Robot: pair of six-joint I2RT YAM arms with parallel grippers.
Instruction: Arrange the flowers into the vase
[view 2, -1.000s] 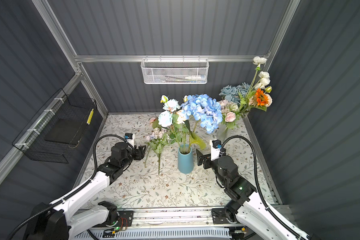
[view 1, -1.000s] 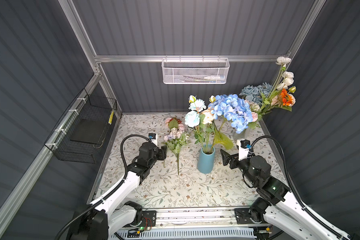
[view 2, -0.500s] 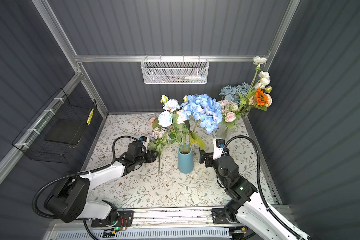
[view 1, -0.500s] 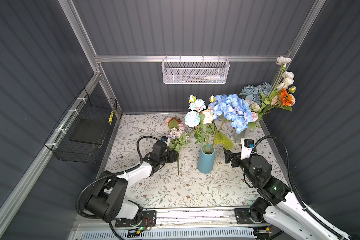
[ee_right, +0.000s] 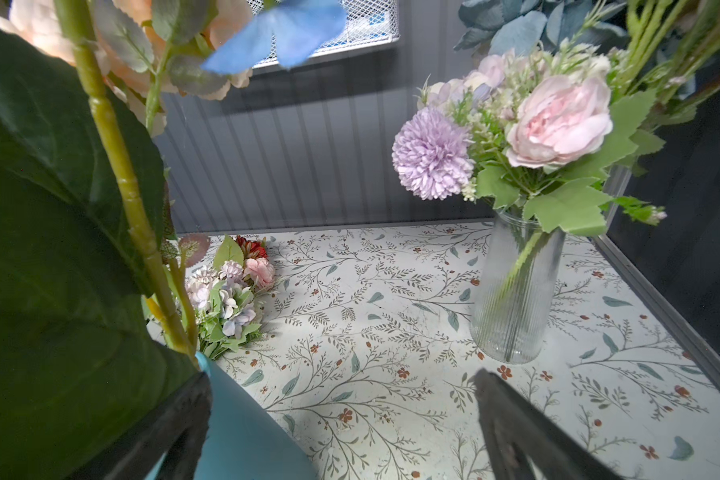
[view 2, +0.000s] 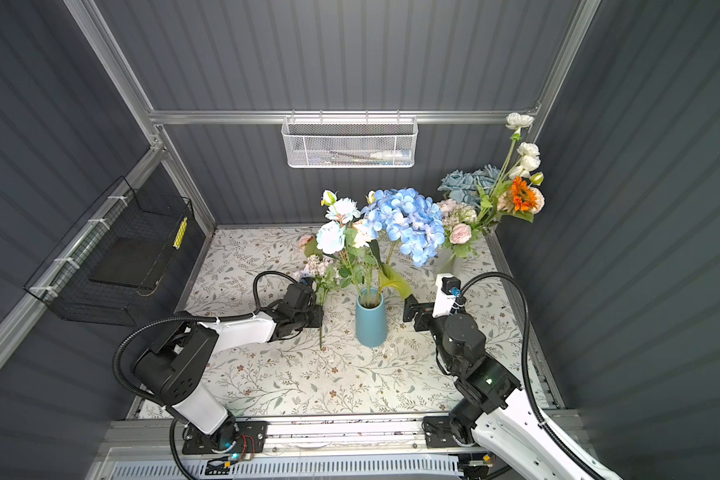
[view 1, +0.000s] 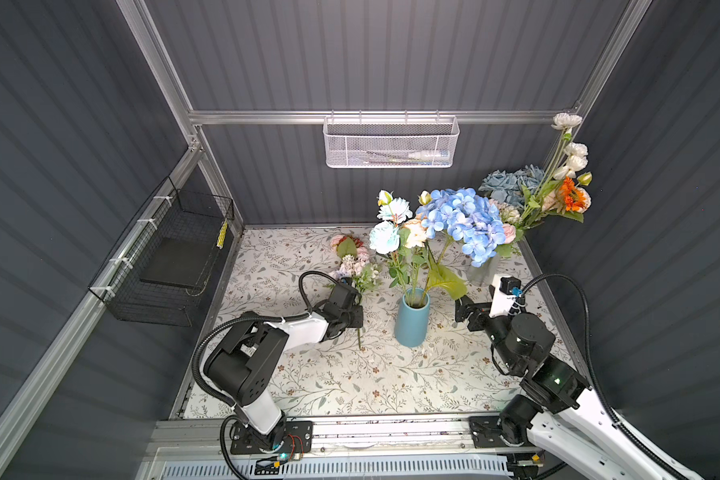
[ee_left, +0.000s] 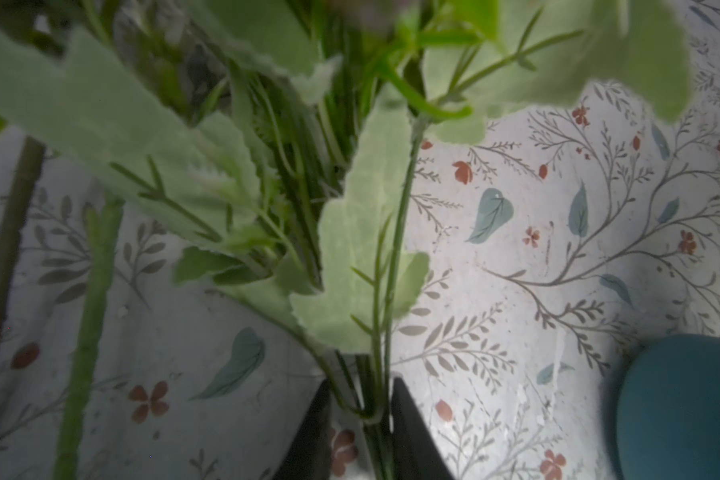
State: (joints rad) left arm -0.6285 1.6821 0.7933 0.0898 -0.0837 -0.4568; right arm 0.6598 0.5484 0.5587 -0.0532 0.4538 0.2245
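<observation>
The lilac spray (view 1: pixel 359 274) is lying on the floral tablecloth (view 1: pixel 308 374) just left of the blue vase (view 1: pixel 411 322), its stem running nearward through the left gripper (view 1: pixel 357 319). In the left wrist view its blossoms are blurring out of frame, and only leaves and thin stems are showing. There the black fingers (ee_left: pixel 408 424) are pinching those stems. The right gripper (view 1: pixel 464 311) is hovering just right of the vase, spread wide and gripping nothing.

1. Two vases are standing on the floral-patterned table (view 1: pixel 350 374): a teal cylindrical ceramic vase (view 1: pixel 411 328) and a clear ribbed glass vase (ee_right: pixel 516 291).
2. Two loose flower bunches are lying toward the table's back edge: a red-and-pink bunch (view 1: pixel 347 246), a lilac-and-white bunch (view 1: pixel 353 266).
3. Two baskets are hanging: a white mesh basket (view 1: pixel 389 145), a black wire basket (view 1: pixel 202 210).
</observation>
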